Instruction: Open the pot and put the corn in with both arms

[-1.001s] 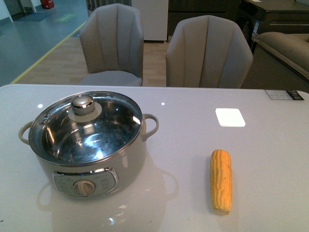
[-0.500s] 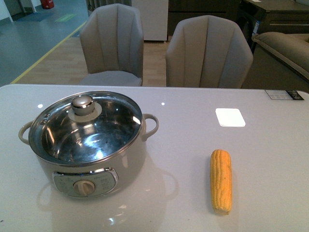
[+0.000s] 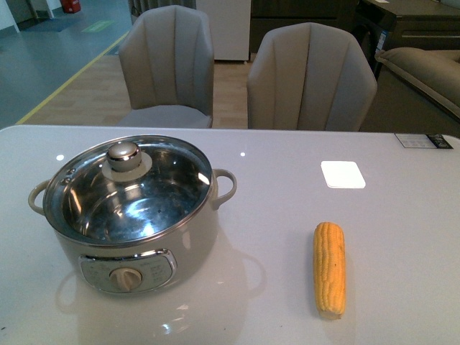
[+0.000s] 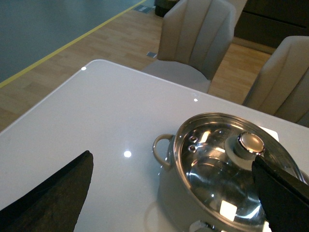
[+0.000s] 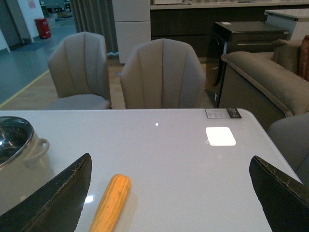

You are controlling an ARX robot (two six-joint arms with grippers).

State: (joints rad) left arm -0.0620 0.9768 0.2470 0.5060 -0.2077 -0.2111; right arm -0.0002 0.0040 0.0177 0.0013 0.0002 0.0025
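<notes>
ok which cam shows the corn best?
Front view: the whole corn lies uncovered on the table, right of the pot. Right wrist view crops the corn at the frame edge. Left wrist view misses it.

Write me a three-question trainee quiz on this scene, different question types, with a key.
1. True or false: the lid sits on the pot.
2. The corn lies: A) inside the pot; B) on the table, right of the pot and apart from it; C) on top of the lid.
3. Fill in: the left hand and right hand are both ___, holding nothing.
Key: 1 true; 2 B; 3 open.
</notes>
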